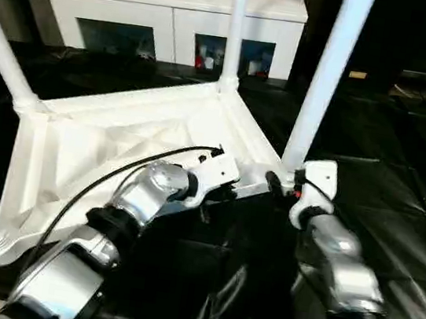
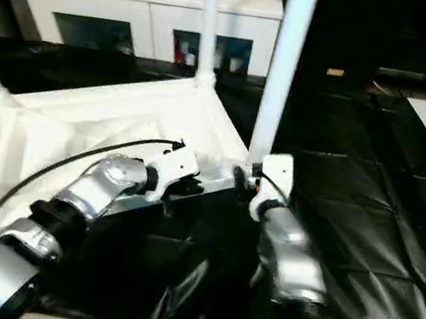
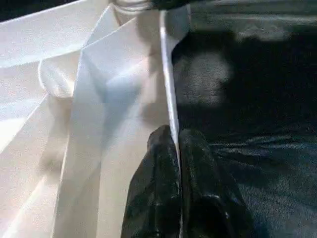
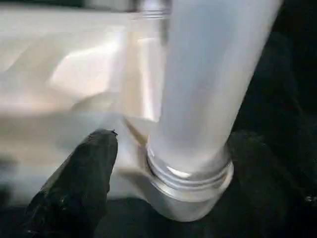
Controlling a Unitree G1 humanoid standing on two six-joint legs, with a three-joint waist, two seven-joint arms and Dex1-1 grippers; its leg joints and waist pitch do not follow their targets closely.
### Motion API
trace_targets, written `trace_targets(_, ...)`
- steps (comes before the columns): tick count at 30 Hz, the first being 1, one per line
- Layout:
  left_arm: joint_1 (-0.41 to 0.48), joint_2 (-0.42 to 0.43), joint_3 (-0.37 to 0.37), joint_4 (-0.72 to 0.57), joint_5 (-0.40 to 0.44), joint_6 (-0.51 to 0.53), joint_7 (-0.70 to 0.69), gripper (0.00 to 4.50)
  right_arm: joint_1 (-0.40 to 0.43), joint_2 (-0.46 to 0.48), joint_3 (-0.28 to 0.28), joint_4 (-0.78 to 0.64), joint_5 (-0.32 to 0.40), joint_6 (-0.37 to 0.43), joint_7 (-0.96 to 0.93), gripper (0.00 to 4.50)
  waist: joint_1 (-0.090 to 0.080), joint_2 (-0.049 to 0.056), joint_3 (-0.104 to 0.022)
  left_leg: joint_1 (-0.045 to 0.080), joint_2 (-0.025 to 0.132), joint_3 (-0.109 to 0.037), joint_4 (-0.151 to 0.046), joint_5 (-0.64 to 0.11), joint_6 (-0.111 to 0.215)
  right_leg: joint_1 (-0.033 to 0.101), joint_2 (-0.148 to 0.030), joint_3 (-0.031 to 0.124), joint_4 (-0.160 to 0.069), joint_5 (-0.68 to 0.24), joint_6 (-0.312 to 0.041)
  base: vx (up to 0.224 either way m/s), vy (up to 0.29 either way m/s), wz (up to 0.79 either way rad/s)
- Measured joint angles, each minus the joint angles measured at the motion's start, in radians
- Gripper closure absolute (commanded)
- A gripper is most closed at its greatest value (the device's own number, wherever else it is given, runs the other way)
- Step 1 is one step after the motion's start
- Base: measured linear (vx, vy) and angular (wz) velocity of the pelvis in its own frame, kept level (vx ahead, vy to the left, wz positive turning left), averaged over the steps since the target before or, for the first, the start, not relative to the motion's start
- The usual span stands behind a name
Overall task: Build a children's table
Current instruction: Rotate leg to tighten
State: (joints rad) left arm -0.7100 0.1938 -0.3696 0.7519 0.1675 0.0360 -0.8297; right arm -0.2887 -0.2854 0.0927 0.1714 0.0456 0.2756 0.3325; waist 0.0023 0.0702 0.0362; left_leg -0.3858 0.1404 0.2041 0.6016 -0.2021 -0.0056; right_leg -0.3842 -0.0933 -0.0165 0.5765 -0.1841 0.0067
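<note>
Black sheeting covers the floor, with a white cabinet against the far side; on the sheeting the tabletop lies upside down, ribbed underside up, and four legs rise from its corner sockets; the near-right leg is the one that matters, its long axis running steeply upward and leaning slightly off vertical, its foot end out of frame above. The right gripper sits at that leg's base, jaws spread to either side of the threaded collar, one black finger just beside the socket and apart from the leg, so nothing is clamped; the leg lies straight ahead between the jaws, square across their line of closing. The left gripper has its jaws closed on the thin rim of the tabletop, along the near edge just beside the same corner, steadying the slab. A band of thread seems to show above the socket, though the wrist view is soft, so the leg may not be fully seated; the right arm is the nearer to the leg and would have to close around it and twist about that upright axis while the left holds the rim.
</note>
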Motion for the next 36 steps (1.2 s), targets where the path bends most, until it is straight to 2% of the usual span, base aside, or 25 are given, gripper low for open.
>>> trace_targets(4, 0.028, 0.075, -0.021, -0.051, -0.007, -0.052, -0.094, 4.5, 0.077, -0.134, 0.054, -0.102, 0.017, 0.018, 0.22, 0.77, 0.001, 0.002, 0.0, -0.001, 0.003, -0.001, 0.0, 0.0, 0.0, 0.0, 0.001, -0.002, 0.0, -0.005, 0.008, 0.015, -0.002, -0.01)
trace_targets(9, 0.085, 0.183, -0.031, -0.154, -0.059, -0.08, -0.309, 4.5, 0.13, -0.243, 0.056, -0.149, 0.081, 0.021, 0.412, 0.77, 0.011, 0.005, 0.001, -0.001, 0.003, -0.001, -0.001, -0.001, 0.0, 0.0, 0.001, -0.003, 0.0, -0.009, 0.007, 0.0, 0.0, 0.0)
trace_targets(11, 0.1, 0.191, -0.042, -0.192, -0.074, -0.06, -0.368, 4.5, 0.129, -0.255, 0.059, -0.166, 0.111, 0.028, 0.449, 0.77, 0.027, 0.006, 0.001, 0.0, 0.003, 0.0, -0.001, -0.001, 0.0, 0.0, 0.001, -0.003, 0.001, -0.009, 0.007, 0.0, 0.0, 0.0)
trace_targets(14, 0.11, 0.19, -0.059, -0.221, -0.084, -0.053, -0.394, 4.5, 0.127, -0.256, 0.062, -0.172, 0.122, 0.033, 0.477, 0.77, 0.039, 0.006, 0.001, 0.001, 0.003, 0.002, 0.0, -0.001, -0.001, 0.001, -0.001, -0.003, 0.001, -0.008, 0.006, 0.0, 0.0, 0.0)
trace_targets(21, 0.119, 0.2, -0.059, -0.24, -0.085, -0.038, -0.403, 4.5, 0.122, -0.26, 0.072, -0.17, 0.134, 0.049, 0.522, 0.77, 0.032, 0.005, 0.002, 0.002, 0.003, 0.004, 0.0, -0.001, -0.001, 0.001, -0.001, -0.001, 0.002, -0.007, 0.004, 0.0, 0.0, 0.0)
trace_targets(22, 0.12, 0.201, -0.059, -0.246, -0.085, -0.034, -0.404, 4.5, 0.119, -0.261, 0.073, -0.17, 0.137, 0.049, 0.527, 0.92, 0.032, 0.005, 0.002, 0.002, 0.003, 0.004, 0.0, 0.0, -0.001, 0.001, -0.001, -0.001, 0.002, -0.007, 0.004, 0.0, 0.0, 0.0)
trace_targets(24, 0.124, 0.204, -0.059, -0.255, -0.086, -0.027, -0.407, 4.5, 0.113, -0.266, 0.073, -0.168, 0.142, 0.05, 0.529, 0.92, 0.032, 0.005, 0.002, 0.002, 0.003, 0.004, 0.0, 0.0, -0.001, 0.001, -0.001, -0.001, 0.002, -0.007, 0.004, 0.0, 0.0, 0.0)
trace_targets(27, 0.126, 0.209, -0.059, -0.261, -0.092, -0.02, -0.411, 4.5, 0.108, -0.266, 0.072, -0.167, 0.149, 0.055, 0.537, 1.3, 0.032, 0.005, 0.002, 0.001, 0.003, 0.004, 0.0, 0.0, -0.001, 0.001, -0.001, -0.001, 0.002, -0.007, 0.004, 0.0, 0.0, 0.0)
trace_targets(30, 0.128, 0.211, -0.059, -0.265, -0.094, -0.017, -0.412, 4.5, 0.108, -0.264, 0.071, -0.166, 0.157, 0.067, 0.546, 1.39, 0.032, 0.005, 0.002, 0.001, 0.003, 0.004, 0.0, 0.0, 0.0, 0.001, -0.001, -0.001, 0.002, -0.007, 0.004, 0.0, 0.0, 0.0)
trace_targets(31, 0.129, 0.211, -0.059, -0.265, -0.094, -0.016, -0.412, 4.5, 0.108, -0.263, 0.07, -0.166, 0.157, 0.069, 0.548, 1.63, 0.032, 0.006, 0.002, 0.001, 0.003, 0.004, 0.0, 0.0, 0.0, 0.001, -0.001, -0.001, 0.002, -0.007, 0.004, 0.0, 0.0, 0.0)
trace_targets(36, 0.131, 0.214, -0.06, -0.269, -0.094, -0.012, -0.416, 4.5, 0.109, -0.264, 0.071, -0.166, 0.158, 0.072, 0.558, 1.75, 0.032, 0.006, 0.002, 0.002, 0.003, 0.004, 0.0, 0.0, 0.0, 0.001, -0.001, -0.001, 0.002, -0.007, 0.004, 0.0, 0.0, 0.0)
